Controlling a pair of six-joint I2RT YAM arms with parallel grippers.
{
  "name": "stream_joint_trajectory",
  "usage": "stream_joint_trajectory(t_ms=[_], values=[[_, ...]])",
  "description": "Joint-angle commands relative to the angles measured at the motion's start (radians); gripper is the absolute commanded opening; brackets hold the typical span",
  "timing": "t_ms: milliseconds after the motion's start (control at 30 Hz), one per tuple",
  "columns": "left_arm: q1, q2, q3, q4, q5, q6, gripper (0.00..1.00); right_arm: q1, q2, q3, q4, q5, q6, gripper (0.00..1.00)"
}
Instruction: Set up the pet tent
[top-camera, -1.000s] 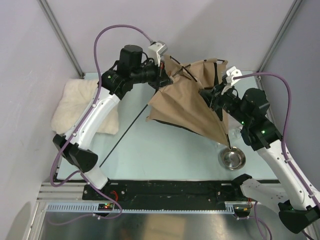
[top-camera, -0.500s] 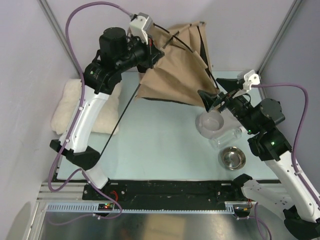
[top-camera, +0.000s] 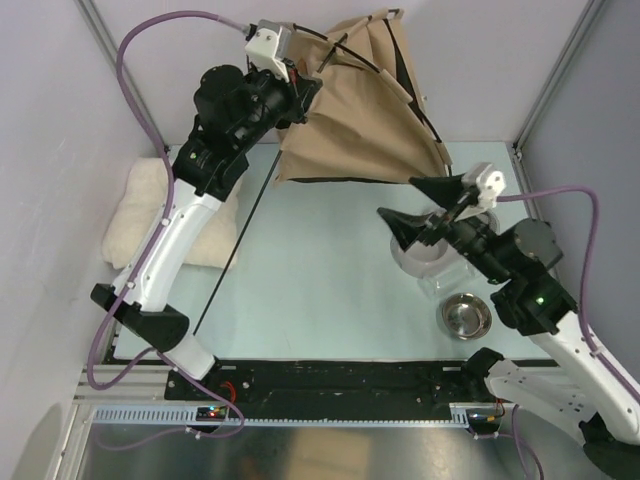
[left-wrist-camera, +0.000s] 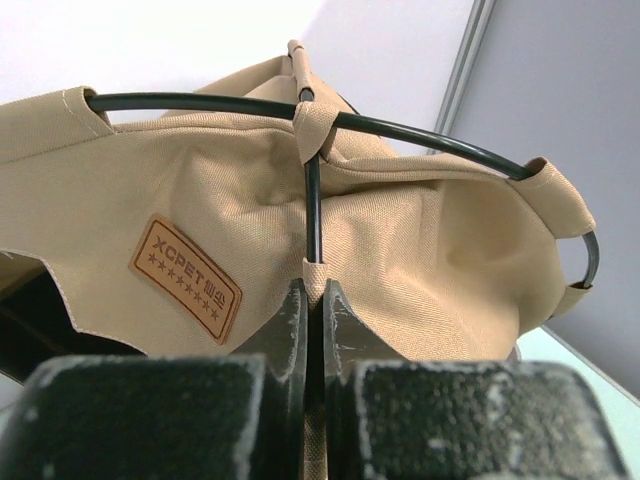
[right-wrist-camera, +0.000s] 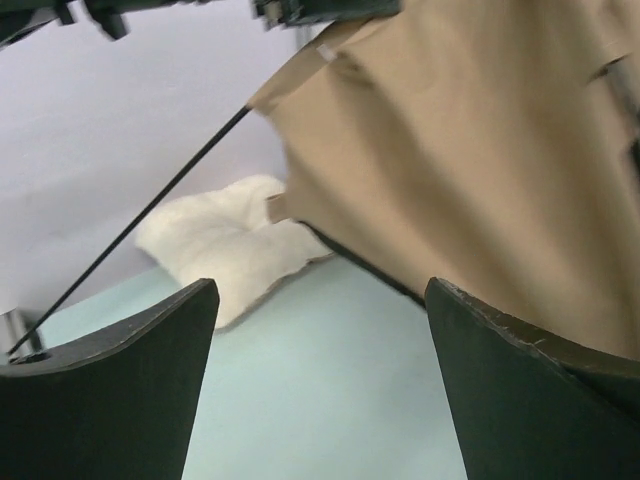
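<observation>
Only one piece of writing can be read. It is a small brown label patch (left-wrist-camera: 186, 277) sewn on the tan fabric of the pet tent (left-wrist-camera: 430, 240), seen in the left wrist view. The patch reads "XCPET" in capitals. Under that runs a row of small stars, and right after the capitals come tiny characters too fine to make out. The patch sits tilted, at about eight o'clock from where the dark poles (left-wrist-camera: 200, 100) cross.

Tan pet tent (top-camera: 365, 120), dark poles (left-wrist-camera: 312, 215), cream cushion (top-camera: 135, 215)
</observation>
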Motion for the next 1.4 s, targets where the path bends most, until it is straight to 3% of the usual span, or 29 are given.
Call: stream_joint_trajectory(t_ms=[0,300,533,1033,1367], values=[[0.002,-0.109,-0.075,0.391,-0.031,-0.005,0.0,0.128,0.072,-0.04,0.119,0.036,0.014,0.9],[0.003,-0.132,-0.15,0.556,-0.033,0.004,0.0,0.349,0.34,-0.044,0.356,0.076,0.066,0.96],[-0.002,-0.179,-0.236,0.6,-0.248,-0.025,0.0,0.428,0.458,-0.009,0.379,0.097,0.076,0.97],[-0.077,-0.296,-0.448,0.617,-0.759,0.001,0.0,0.458,0.304,-0.073,0.09,0.211,0.122,0.97],[-0.081,-0.381,-0.644,0.612,-0.945,-0.063,0.0,0.459,0.208,-0.115,-0.11,0.264,0.152,0.96]])
